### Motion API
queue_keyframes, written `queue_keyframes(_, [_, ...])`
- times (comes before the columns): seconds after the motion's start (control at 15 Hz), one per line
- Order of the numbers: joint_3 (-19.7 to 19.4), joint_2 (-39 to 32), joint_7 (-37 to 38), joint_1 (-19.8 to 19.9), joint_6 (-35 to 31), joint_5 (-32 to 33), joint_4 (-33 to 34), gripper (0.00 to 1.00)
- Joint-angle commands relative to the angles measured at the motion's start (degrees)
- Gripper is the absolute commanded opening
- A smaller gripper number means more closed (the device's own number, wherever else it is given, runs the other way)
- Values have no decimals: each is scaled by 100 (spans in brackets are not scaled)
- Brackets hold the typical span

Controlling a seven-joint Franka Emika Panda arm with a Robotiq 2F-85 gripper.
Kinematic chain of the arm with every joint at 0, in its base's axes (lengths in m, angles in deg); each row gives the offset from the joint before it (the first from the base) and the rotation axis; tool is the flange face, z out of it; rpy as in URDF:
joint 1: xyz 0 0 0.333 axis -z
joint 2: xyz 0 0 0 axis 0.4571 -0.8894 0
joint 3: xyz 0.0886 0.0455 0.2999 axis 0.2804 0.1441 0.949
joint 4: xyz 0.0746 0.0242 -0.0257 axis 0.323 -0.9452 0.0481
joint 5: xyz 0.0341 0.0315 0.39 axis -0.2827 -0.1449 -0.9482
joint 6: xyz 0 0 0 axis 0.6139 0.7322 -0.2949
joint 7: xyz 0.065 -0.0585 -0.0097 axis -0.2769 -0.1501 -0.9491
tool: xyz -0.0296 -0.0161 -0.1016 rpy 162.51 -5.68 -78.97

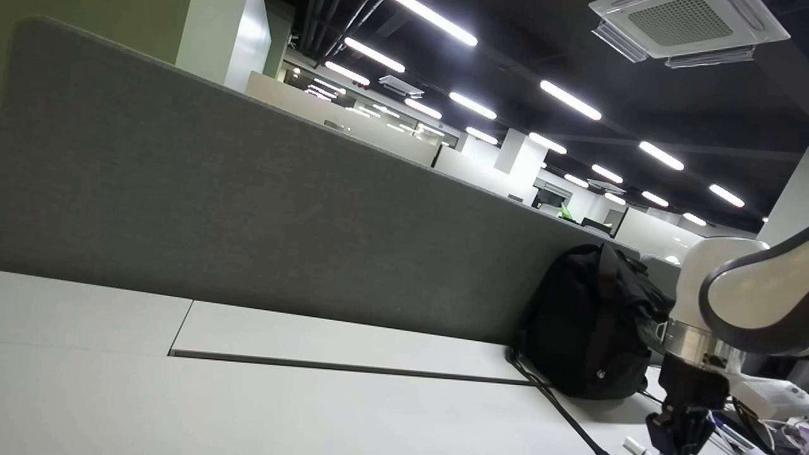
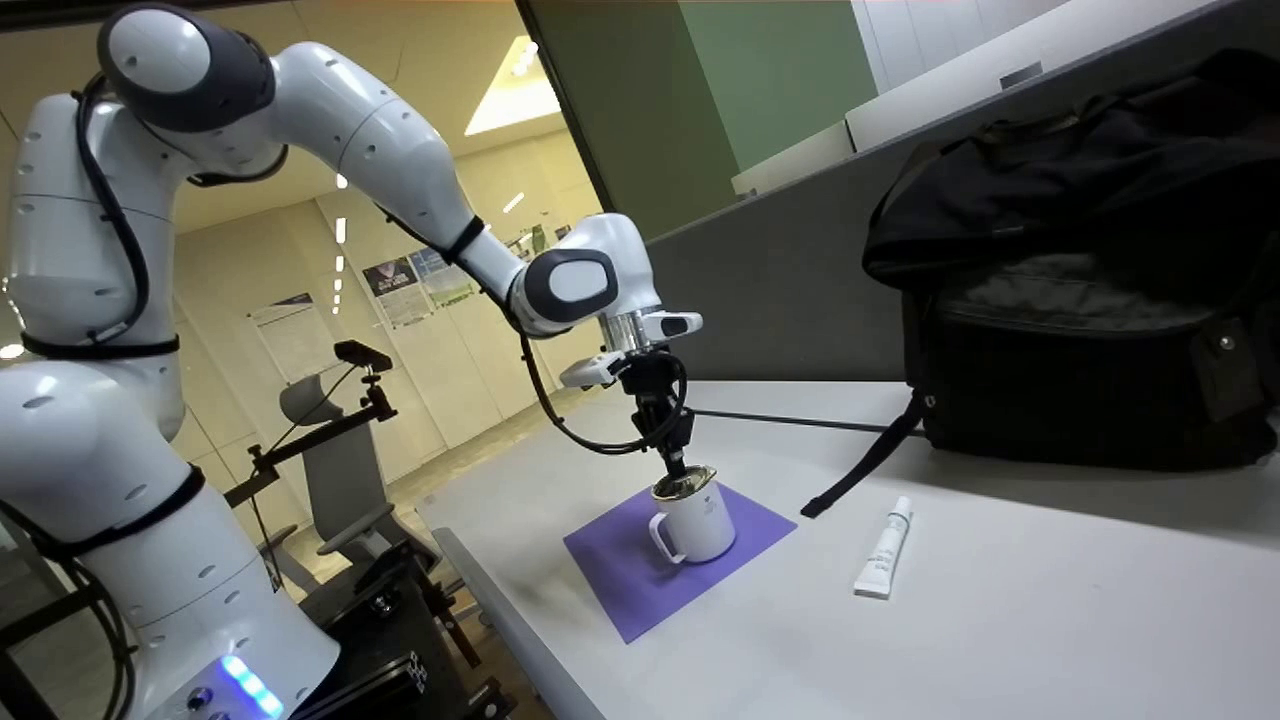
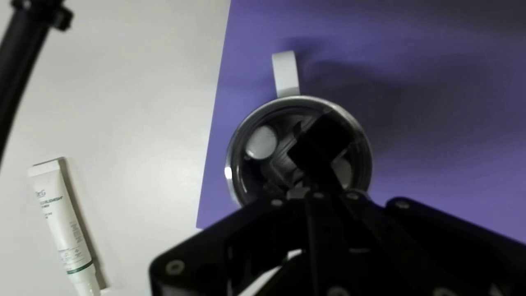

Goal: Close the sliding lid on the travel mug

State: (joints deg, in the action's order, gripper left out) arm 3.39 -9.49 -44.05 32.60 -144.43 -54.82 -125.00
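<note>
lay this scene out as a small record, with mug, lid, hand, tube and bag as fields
mug: upright on the purple mat
lid: on the mug, open or closed unclear
hand: shut, down at the lid, contact unclear
tube: lying on the table, off the mat
bag: black, on the table by the gray divider

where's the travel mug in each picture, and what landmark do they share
In an exterior view: not in it; gripper at the bottom edge, toward the right.
In an exterior view: travel mug below and slightly right of centre.
In the wrist view: travel mug near centre, partly hidden by the gripper.
Shared landmark: the gripper.
</note>
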Motion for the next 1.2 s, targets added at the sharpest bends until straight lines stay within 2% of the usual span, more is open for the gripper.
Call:
queue_keyframes(0.0, [-142, 690, 101, 28, 42, 70, -198, 0])
queue_keyframes(0.13, [-118, 1178, -80, 129, 145, -38, -324, 0])
queue_keyframes(0.2, [-68, 1402, -220, 215, 210, -152, -354, 26])
queue_keyframes(0.33, [-37, 1752, -514, 337, 313, -325, -367, 32])
queue_keyframes(0.67, [-114, 2250, -1106, 472, 838, -784, -203, 66])
queue_keyframes(1.0, [-249, 2551, -1167, 509, 1317, -709, -112, 99])
queue_keyframes(1.07, [-291, 2574, -1046, 503, 1491, -541, -80, 100])
queue_keyframes(1.13, [-256, 2448, -1112, 465, 1189, -668, -148, 89])
